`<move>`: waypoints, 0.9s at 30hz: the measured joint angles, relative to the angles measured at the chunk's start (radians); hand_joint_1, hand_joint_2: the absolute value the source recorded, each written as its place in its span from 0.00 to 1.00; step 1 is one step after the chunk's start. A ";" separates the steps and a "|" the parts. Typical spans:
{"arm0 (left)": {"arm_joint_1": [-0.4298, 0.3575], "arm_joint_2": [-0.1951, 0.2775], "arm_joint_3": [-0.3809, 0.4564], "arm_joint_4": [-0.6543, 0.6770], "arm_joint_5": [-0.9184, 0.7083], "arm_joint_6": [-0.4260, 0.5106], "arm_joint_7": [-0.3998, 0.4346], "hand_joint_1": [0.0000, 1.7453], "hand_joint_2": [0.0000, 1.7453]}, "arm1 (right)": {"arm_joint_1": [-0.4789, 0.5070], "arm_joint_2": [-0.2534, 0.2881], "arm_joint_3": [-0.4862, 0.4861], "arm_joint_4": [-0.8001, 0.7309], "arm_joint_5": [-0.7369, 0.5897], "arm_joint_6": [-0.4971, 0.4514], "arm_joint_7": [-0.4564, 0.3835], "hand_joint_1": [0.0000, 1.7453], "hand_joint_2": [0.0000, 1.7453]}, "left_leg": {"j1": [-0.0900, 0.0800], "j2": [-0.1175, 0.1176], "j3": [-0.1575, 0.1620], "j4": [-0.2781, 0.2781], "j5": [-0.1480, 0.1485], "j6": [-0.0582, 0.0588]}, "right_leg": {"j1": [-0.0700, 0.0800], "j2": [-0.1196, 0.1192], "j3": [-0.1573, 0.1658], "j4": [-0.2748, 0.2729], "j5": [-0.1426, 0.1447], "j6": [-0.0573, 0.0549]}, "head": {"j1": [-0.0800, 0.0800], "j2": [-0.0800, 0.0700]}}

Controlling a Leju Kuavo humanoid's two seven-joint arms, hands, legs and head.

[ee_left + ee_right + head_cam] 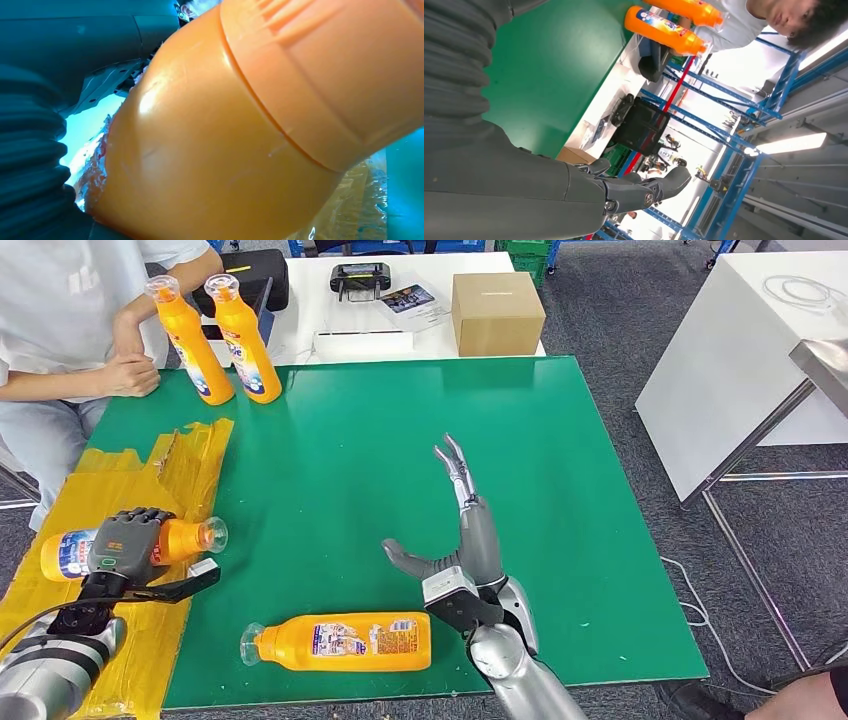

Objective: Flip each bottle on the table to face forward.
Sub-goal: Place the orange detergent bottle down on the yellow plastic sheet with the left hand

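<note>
Two orange bottles (230, 340) stand upright at the far left corner of the green table (560, 440); they also appear as orange bottles (664, 30) in the right wrist view. My left hand (125, 540) grips a third orange bottle (70, 552) lying on its side over the yellow sheet; its body (240, 130) looms close in the left wrist view. A fourth orange bottle (340, 642) lies on its side near the front edge, label up, cap to the left. My right hand (465, 540) hovers open just right of it, fingers (644, 192) stretched out.
A person sits at the far left with arms (120, 365) resting on the table corner near the standing bottles. A crinkled yellow sheet (150, 480) covers the left edge. A white table behind carries a cardboard box (497, 312), a black case and a booklet.
</note>
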 joint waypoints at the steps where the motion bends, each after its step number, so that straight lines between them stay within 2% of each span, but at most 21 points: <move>1: -0.002 -0.001 0.000 0.002 0.003 -0.005 -0.005 0.52 1.00 | -0.001 -0.001 0.000 0.002 0.004 0.000 0.002 0.00 1.00 | 0.000 0.000 0.000 0.000 0.000 0.000 | 0.000 0.000 0.000 0.000 0.000 0.000 | 0.000 0.000; 3: -0.004 -0.002 0.001 0.006 0.013 -0.015 -0.016 0.02 1.00 | -0.006 -0.004 0.002 0.007 0.017 0.000 0.010 0.00 1.00 | 0.000 0.000 0.001 0.000 0.000 0.000 | 0.000 0.000 0.001 0.000 0.000 0.000 | 0.000 0.000; 16: -0.027 -0.012 0.009 0.034 0.020 -0.104 -0.012 0.00 1.00 | -0.025 -0.022 0.016 0.043 0.057 0.003 0.029 0.00 1.00 | 0.000 -0.003 0.004 0.000 0.001 -0.001 | 0.000 -0.002 0.005 0.000 0.000 0.000 | 0.000 0.000; 21: -0.052 -0.012 0.014 0.048 0.063 -0.208 -0.068 0.00 1.00 | -0.028 -0.032 0.016 0.049 0.076 0.013 0.043 0.00 1.00 | 0.000 -0.003 0.008 -0.001 0.000 -0.001 | 0.000 -0.002 0.009 0.000 0.000 0.000 | 0.000 0.000; 27: -0.053 -0.013 0.043 0.049 0.167 -0.225 -0.172 0.00 1.00 | -0.028 -0.039 0.016 0.057 0.081 0.022 0.044 0.00 1.00 | 0.000 -0.003 0.009 -0.001 0.001 -0.001 | 0.000 -0.002 0.009 0.000 0.000 0.000 | 0.000 0.000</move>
